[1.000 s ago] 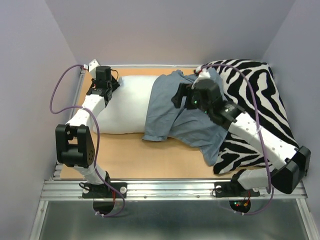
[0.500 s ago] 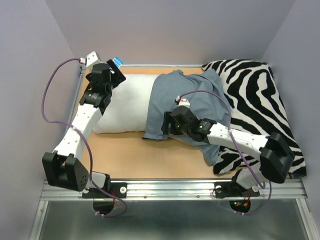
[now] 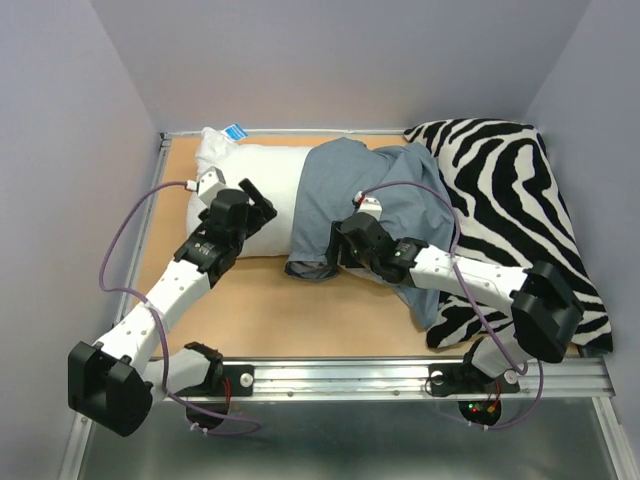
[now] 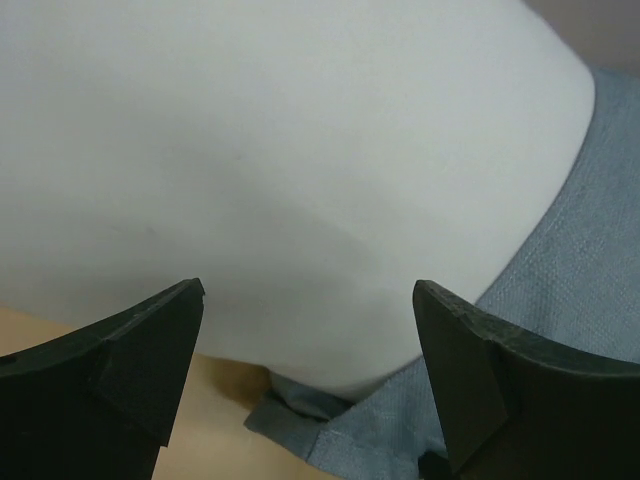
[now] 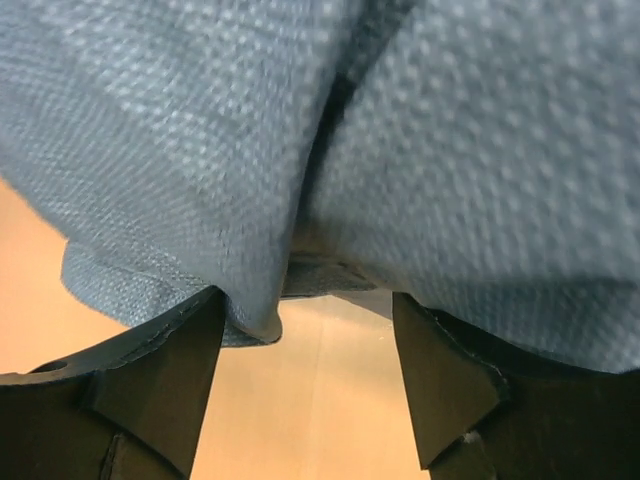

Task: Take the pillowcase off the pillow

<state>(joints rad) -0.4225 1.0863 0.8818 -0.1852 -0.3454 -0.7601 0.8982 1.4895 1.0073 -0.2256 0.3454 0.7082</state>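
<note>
From above, you see the pillow (image 3: 250, 190) lying along the far left of the table (image 3: 270, 310), with its small blue tag (image 3: 234, 131) at the far left corner. The pillowcase (image 3: 345, 190) covers only the pillow's right end, showing its plain dull blue side. From there it trails right onto the zebra-print cushion (image 3: 510, 180), and a flap of it hangs down the cushion's near side. Your left gripper (image 3: 258, 207) is at the near face of the bare pillow, just left of the cloth's edge. Your right gripper (image 3: 335, 250) sits low at the near left hem of the pillowcase. From this height you cannot tell how either pair of jaws stands.

In the left wrist view, your left gripper (image 4: 308, 295) has its fingers (image 4: 150, 340) spread wide. The white pillow (image 4: 280, 150) bulges across the gap between them without being pinched. The pillowcase (image 4: 570, 270) runs down the right side and tucks under the pillow's lower edge, where a folded hem lies on the table (image 4: 225, 415).

In the right wrist view, your right gripper (image 5: 305, 300) also has its fingers (image 5: 140, 380) apart. Folds of the pillowcase (image 5: 470, 150) fill the upper part of the frame, and the hem droops to the level of the fingertips. It brushes the left tip, but nothing is clamped. The table (image 5: 300, 400) shows bare between the fingers.
</note>
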